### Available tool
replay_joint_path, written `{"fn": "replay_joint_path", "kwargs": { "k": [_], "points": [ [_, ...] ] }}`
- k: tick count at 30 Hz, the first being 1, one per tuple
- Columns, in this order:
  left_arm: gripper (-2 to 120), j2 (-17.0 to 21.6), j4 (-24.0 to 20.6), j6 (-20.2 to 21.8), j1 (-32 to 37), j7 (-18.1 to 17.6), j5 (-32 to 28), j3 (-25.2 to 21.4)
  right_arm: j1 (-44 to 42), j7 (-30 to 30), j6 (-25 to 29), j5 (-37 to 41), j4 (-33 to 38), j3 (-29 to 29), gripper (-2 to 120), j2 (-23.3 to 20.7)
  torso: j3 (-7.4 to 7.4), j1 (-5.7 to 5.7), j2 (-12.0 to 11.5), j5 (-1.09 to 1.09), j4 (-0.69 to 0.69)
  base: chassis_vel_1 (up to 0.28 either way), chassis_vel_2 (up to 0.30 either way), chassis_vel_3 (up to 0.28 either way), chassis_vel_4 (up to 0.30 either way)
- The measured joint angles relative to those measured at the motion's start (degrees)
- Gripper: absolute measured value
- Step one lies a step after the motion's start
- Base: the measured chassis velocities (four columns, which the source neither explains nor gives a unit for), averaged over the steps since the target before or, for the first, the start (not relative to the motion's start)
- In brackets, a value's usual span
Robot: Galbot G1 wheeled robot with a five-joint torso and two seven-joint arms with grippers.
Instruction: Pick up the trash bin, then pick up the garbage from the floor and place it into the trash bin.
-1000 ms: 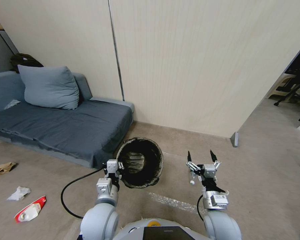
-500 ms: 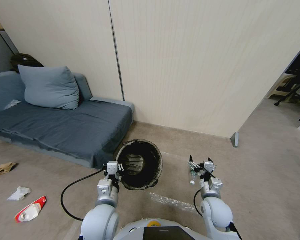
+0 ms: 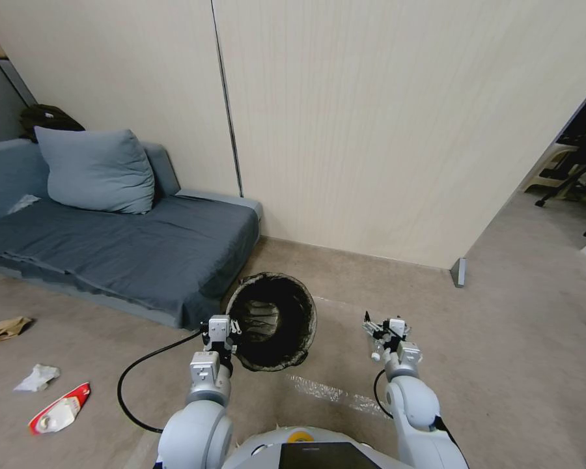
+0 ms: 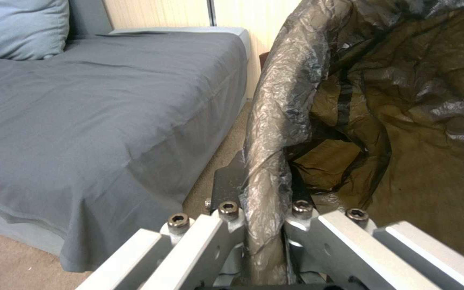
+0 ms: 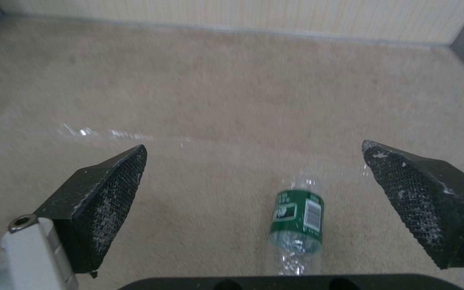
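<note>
The trash bin (image 3: 271,321), lined with a dark bag, hangs tilted with its mouth toward me. My left gripper (image 3: 220,331) is shut on its near-left rim; the left wrist view shows the bag-covered rim (image 4: 275,133) pinched between the jaws of the left gripper (image 4: 262,186). My right gripper (image 3: 385,327) is low over the carpet, open, with a small clear bottle (image 5: 296,225) with a green label lying on the floor below its fingers (image 5: 108,189). More garbage lies far left: a red-and-white wrapper (image 3: 58,410), a white tissue (image 3: 37,376) and crumpled brown paper (image 3: 3,327).
A grey sofa (image 3: 111,247) with a pillow (image 3: 94,170) stands left of the bin. A black cable (image 3: 133,378) loops through the air from my left arm. A clear film strip (image 3: 332,393) lies in front of me. A wall runs behind; a grey post (image 3: 460,272) marks its corner.
My right arm has dropped toward the floor, bringing its open gripper down toward the bottle. The bin in my left gripper has barely shifted.
</note>
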Motion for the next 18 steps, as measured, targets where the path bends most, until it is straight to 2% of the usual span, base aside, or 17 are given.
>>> {"fn": "replay_joint_path", "kwargs": {
  "k": [1,5,17,18],
  "points": [
    [1,0.0,0.0,0.0,0.0,0.0,0.0,0.0,0.0,0.0,0.0,0.0,0.0,0.0,100,0.0,0.0,0.0,0.0,0.0,0.0,0.0,0.0,0.0,0.0],
    [1,0.0,0.0,-0.16,-0.18,0.04,0.0,0.15,3.44,0.29,-0.74,1.37,-7.72,-0.52,100,-2.13,0.0,0.0,0.0,0.01,0.0,0.0,0.0,0.0,0.0],
    [1,-0.05,0.15,-0.43,-0.38,0.12,-0.02,0.27,4.87,0.38,-0.89,1.74,-11.12,-0.72,100,-2.79,0.0,0.0,0.0,-0.01,-0.02,0.0,0.0,0.0,0.0],
    [1,-0.04,0.15,-0.49,-0.39,0.12,-0.05,0.21,5.94,0.19,-0.52,1.46,-13.61,-0.73,100,-2.94,0.0,0.0,0.0,-0.02,-0.01,0.0,0.0,0.0,0.0]
  ]
}}
